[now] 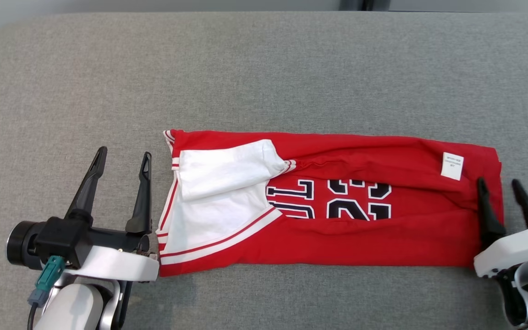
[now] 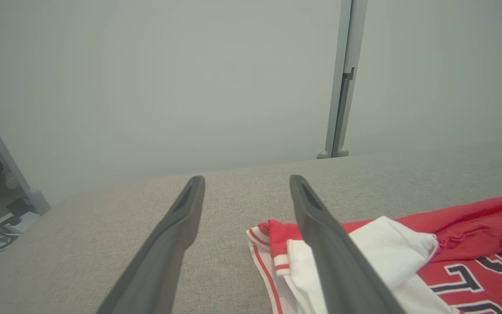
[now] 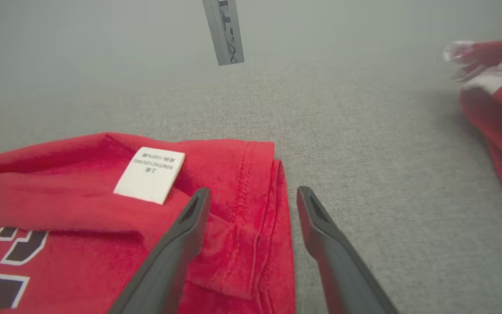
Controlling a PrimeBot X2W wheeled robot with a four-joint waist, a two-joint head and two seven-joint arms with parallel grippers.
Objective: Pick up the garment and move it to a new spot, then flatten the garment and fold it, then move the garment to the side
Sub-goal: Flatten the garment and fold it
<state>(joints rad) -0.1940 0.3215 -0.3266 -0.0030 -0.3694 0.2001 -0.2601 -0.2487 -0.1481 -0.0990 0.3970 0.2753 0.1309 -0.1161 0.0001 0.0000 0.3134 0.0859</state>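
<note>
A red jersey (image 1: 337, 229), folded into a long band with white lining and black numerals showing, lies across the lower centre of a grey fabric surface (image 1: 264, 68). The left gripper (image 1: 124, 152) and right gripper (image 1: 498, 181) flank its ends, both spread wide and empty. The next fold likely needs every layer pinched together.

Note the garment (image 1: 337, 238): red, with white sleeve panels edged in red-and-white stripes, and navy block characters outlined in white. Its label (image 1: 452, 165) is white with grey print. You see it against a mottled grey woven surface (image 1: 264, 68). The left gripper (image 1: 124, 151) and right gripper (image 1: 497, 180) are black.
</note>
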